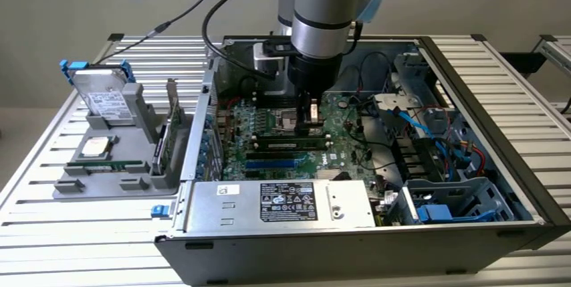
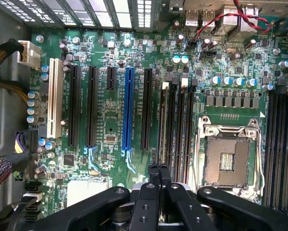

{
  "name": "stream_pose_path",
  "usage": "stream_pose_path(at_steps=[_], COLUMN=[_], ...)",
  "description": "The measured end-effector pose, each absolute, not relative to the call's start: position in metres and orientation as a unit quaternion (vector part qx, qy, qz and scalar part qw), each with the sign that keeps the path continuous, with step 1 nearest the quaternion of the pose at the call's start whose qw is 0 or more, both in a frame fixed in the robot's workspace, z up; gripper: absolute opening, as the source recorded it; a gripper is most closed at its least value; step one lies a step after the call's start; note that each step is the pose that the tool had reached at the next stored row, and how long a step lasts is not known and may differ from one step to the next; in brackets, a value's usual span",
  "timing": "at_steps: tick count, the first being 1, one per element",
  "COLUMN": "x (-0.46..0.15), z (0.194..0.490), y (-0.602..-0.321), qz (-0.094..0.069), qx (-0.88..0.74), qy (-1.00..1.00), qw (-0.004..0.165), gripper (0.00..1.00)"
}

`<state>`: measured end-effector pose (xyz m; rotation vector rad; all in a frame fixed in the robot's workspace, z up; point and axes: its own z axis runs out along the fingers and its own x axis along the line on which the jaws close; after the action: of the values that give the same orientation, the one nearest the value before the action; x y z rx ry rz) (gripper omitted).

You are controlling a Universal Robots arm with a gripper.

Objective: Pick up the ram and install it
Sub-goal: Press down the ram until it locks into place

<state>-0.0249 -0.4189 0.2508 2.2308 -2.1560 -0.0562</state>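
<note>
Jaws shut above green ram [image 1: 287,144]

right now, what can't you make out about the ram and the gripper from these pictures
- Whether the ram is fully seated in its slot: exterior view, too small.
- Whether the fingertips touch the ram: wrist view, the shut fingers hide what lies under them.
- Text on the power supply label: exterior view, too small.
</note>
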Motion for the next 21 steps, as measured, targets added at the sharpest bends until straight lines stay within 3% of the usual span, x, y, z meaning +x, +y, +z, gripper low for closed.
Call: stream_pose_path(at_steps=[21], x=[-0.0248], z=[0.2507], y=[-0.4189], qz=[-0.019], qx=[0.673], qy=[-0.739], qw=[0.018], gripper=[0.10])
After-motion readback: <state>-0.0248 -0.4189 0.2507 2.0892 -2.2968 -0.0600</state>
